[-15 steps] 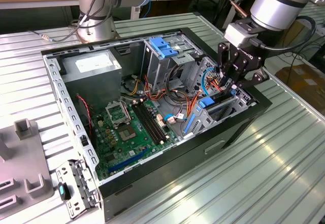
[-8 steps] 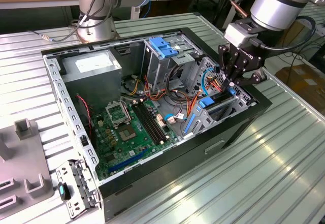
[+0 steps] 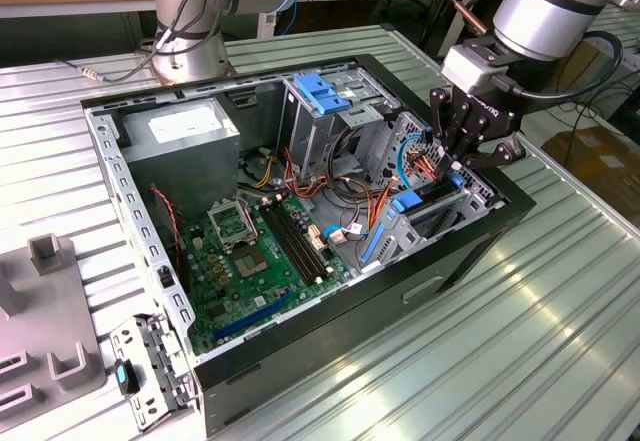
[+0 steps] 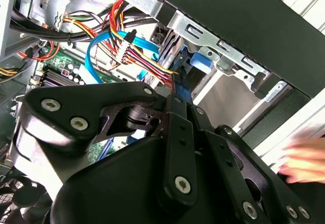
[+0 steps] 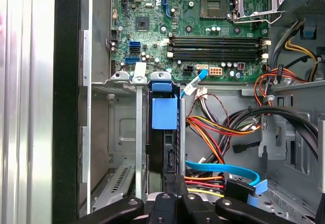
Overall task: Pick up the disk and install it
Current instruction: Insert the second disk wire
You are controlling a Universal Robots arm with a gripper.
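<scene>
ribbed metal bench [image 3: 560,341] under open pc case [image 3: 330,346]. my gripper [image 3: 462,166] low in its drive bay corner, fingers [image 5: 175,183] shut beside disk [image 5: 163,148], standing on edge in bay slot.

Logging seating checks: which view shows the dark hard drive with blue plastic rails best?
First wrist view: the dark hard drive with blue plastic rails stands edge-on in its bay. Exterior view shows it small beneath the end effector; second wrist view, blue slivers.

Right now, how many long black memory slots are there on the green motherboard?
4 slots, side by side on the green motherboard, next to the metal processor socket. None looks hidden.
</scene>
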